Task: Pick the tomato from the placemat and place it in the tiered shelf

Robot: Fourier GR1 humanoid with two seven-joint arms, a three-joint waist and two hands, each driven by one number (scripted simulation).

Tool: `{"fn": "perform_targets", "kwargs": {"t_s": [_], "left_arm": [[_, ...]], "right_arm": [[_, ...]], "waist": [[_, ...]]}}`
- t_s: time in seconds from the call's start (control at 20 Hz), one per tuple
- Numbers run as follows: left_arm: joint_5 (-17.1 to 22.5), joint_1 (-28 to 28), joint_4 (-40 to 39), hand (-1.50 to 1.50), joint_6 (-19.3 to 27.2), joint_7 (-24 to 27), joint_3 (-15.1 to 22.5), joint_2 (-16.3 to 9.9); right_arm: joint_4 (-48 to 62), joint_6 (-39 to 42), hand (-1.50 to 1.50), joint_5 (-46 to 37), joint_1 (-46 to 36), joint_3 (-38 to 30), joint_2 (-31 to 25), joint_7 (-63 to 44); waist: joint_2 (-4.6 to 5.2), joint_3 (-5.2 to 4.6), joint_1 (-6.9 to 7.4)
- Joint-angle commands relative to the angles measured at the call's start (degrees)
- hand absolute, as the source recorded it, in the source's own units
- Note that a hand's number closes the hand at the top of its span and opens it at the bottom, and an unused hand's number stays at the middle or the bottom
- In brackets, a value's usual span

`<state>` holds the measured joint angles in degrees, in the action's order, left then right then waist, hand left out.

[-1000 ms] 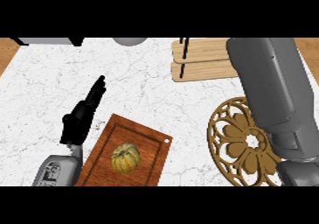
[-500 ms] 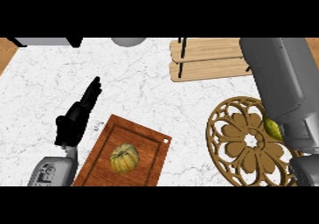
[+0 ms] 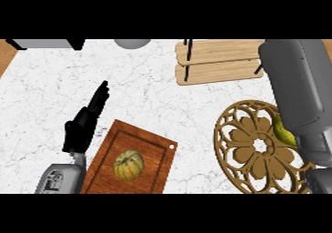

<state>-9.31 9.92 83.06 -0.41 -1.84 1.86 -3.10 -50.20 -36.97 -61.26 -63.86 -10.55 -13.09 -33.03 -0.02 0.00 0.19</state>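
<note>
I stood in a kitchen: below me lay a white marble counter with wood flooring past its left corner. A wooden cutting board carried a squash-like vegetable, a carved round placemat lay beside it, and a light-wood tiered shelf stood near the far edge.
</note>
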Motion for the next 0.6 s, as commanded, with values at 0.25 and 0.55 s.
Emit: {"fn": "perform_targets", "kwargs": {"t_s": [0.25, 0.55], "left_arm": [[-0.9, 1.51, -0.36, 0.0, 0.16, -1.0, -0.24, -0.47], [0.43, -1.43, 2.61, 0.0, -1.71, -0.98, -0.27, -1.28]], "right_arm": [[-6.48, 6.6, -1.5, 10.39, -1.83, -2.32, -1.01, 1.72], [-11.2, 4.46, -1.5, 14.98, -1.23, -5.42, -2.59, 2.61]], "waist": [[0.0, 0.0, 0.01], [0.0, 0.01, 0.23]]}}
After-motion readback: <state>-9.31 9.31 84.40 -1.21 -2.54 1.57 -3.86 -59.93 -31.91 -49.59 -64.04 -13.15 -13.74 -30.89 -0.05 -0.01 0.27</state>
